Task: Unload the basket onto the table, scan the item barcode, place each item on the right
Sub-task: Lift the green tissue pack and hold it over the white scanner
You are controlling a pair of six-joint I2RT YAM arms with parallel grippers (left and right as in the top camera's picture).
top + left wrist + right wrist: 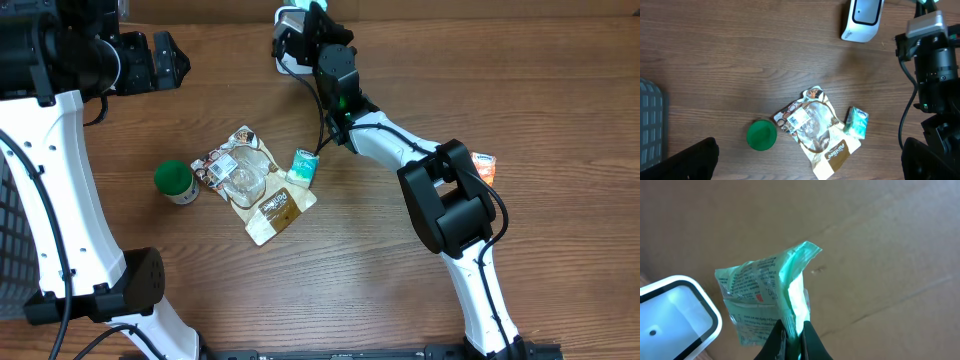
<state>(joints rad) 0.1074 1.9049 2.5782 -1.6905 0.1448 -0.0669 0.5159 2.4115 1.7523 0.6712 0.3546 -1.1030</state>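
- Overhead stares straight down on the brown wooden table (pixel 500 80).
- Left wrist, high, facing down, shares overhead's green-lidded round jar (pixel 761 135).
- Right wrist, close in, shares left wrist's white boxy scanner (pixel 685 310).

Partly seen items
The green packet (pixel 760 297) carries print too blurred to read; the white scanner (pixel 670 315) runs off the left edge; an orange packet (pixel 484 166) sits half hidden behind the right arm (pixel 450 195).
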